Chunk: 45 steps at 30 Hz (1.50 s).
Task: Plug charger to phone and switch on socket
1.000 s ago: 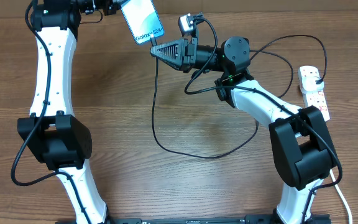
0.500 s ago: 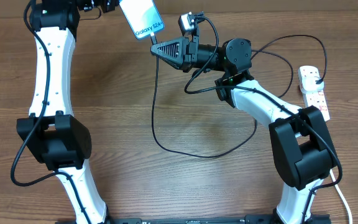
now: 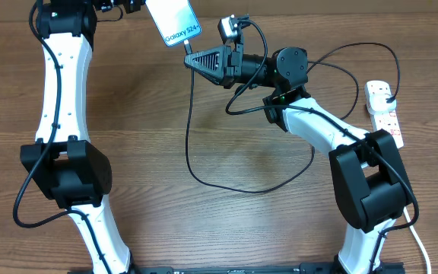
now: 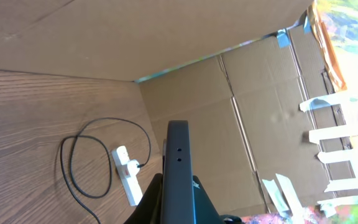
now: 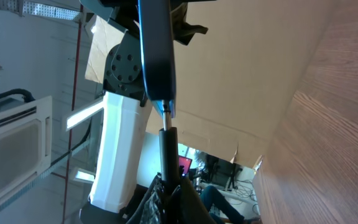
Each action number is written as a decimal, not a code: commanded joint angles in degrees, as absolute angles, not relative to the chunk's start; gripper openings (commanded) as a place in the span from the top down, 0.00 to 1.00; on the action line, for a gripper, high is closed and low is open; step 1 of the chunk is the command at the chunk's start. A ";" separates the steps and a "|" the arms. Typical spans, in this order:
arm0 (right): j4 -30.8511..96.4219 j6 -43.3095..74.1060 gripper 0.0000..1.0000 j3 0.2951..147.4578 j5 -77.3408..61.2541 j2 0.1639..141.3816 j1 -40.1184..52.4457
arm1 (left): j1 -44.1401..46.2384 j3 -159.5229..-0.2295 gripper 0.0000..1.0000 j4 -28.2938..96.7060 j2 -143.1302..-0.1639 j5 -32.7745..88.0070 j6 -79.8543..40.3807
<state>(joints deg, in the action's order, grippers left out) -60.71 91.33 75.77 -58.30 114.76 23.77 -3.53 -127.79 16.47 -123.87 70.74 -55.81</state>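
My left gripper (image 3: 137, 6) is shut on the phone (image 3: 172, 21) and holds it in the air at the far edge, its lit screen reading "Galaxy". The left wrist view shows the phone edge-on (image 4: 178, 163) between the fingers. My right gripper (image 3: 194, 59) is shut on the charger's connector (image 5: 165, 138), just below the phone. In the right wrist view the connector tip meets the phone's bottom end (image 5: 157, 56); I cannot tell how deep it sits. The black cable (image 3: 204, 179) loops over the table. The white socket strip (image 3: 384, 113) lies at the right edge.
A white plug head (image 3: 387, 94) sits in the strip's far outlet; it also shows in the left wrist view (image 4: 135, 166). Cardboard walls (image 4: 229, 124) stand behind the table. The strip's white cord (image 3: 419, 242) runs along the right arm's base.
The left gripper has lifted the phone slightly up and left, toward the far edge. The right gripper has barely moved and the connector tip stays at the phone's bottom edge.
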 commanded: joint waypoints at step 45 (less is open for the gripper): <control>-61.23 91.48 0.96 76.62 -58.08 114.89 24.03 | -2.48 -128.35 0.95 15.99 -123.66 69.97 -57.89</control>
